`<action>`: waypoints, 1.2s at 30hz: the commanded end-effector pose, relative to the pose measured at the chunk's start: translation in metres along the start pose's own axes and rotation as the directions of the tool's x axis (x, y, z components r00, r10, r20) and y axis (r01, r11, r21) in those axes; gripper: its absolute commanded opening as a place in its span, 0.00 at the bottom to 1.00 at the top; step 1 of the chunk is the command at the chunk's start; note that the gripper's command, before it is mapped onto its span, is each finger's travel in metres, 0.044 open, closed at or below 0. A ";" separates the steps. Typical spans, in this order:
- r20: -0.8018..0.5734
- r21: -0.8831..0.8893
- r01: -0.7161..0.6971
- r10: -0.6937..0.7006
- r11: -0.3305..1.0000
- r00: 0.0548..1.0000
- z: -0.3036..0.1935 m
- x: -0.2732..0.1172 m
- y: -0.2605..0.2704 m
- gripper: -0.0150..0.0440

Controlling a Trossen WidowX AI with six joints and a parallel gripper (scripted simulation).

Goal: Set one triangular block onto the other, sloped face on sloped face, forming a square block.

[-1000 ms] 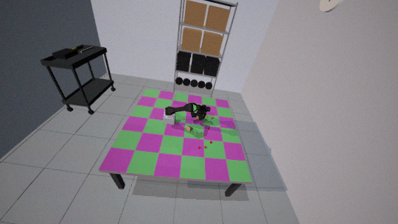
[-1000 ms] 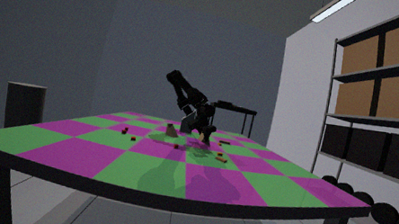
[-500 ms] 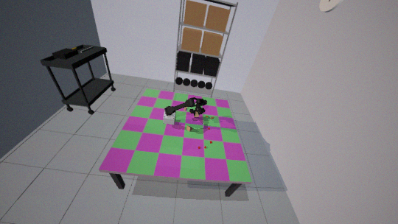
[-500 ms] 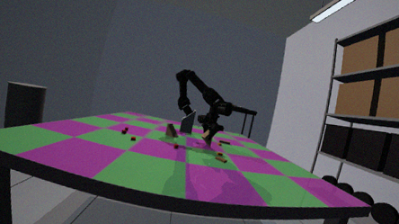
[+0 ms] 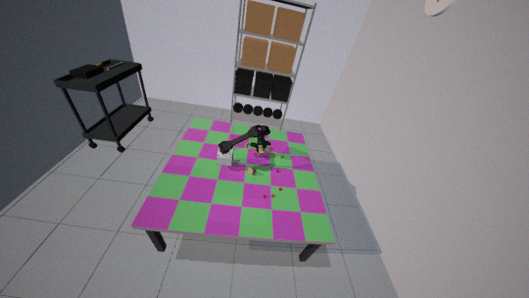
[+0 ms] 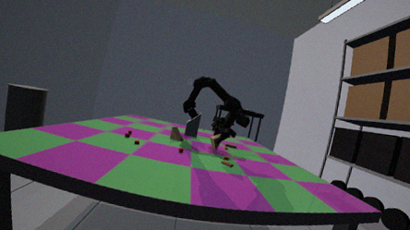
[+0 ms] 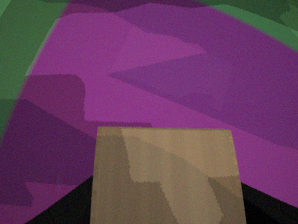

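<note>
- You had the gripper [image 5: 261, 148] [image 6: 217, 138] [image 7: 158, 185] closed partway on the held block [image 5: 261, 151] [image 6: 215, 142] [image 7: 170, 172], one finger at each side. It sat on the shelf-rack side of the standing block, well apart from it, and looked tilted in the exterior view. Clearance from the table could not be told.
- Your landmark, the standing block [image 5: 251, 171] [image 6: 177, 134], rested on the table. Its slope appeared to face the held block; its long axis was too small to confirm.
- Your coming move turned on that offset: the single arm [image 5: 240, 139] [image 6: 217, 91] needed to carry the held block away from the rack, over the standing block, then match slopes and ends before lowering.
- You had the nearest red cube [image 5: 277, 171] [image 6: 180, 150] beside that landmark, toward the exterior camera; a low sweep there risked knocking it.
- You had the shelf rack [image 5: 272, 33] [image 6: 394, 125] beyond the table.
</note>
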State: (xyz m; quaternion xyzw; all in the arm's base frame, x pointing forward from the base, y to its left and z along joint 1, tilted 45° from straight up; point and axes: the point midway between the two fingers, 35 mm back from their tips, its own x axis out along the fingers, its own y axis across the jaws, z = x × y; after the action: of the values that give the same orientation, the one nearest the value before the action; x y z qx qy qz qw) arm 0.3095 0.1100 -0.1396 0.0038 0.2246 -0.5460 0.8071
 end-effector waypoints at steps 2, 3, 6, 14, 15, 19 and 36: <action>0.144 0.002 -0.015 0.015 1.000 0.990 -0.010 -0.005 0.001 0.25; 0.170 0.002 -0.015 0.015 1.000 0.985 -0.012 -0.005 0.001 0.25; 0.106 0.001 0.001 -0.001 1.000 0.994 -0.008 -0.002 0.000 0.34; 0.106 0.001 0.001 -0.001 1.000 0.994 -0.008 -0.002 0.000 0.70; 0.106 0.001 0.001 -0.001 1.000 0.994 -0.008 -0.002 0.000 0.74; 0.106 0.001 0.001 -0.001 1.000 0.994 -0.008 -0.002 0.000 0.92; 0.088 -0.070 -0.032 0.038 0.997 0.995 0.030 -0.083 -0.001 1.00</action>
State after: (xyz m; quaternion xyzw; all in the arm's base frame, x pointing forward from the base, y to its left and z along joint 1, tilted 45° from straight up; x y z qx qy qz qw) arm 0.3000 0.1349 -0.1199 -0.0493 0.1988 -0.5438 0.8139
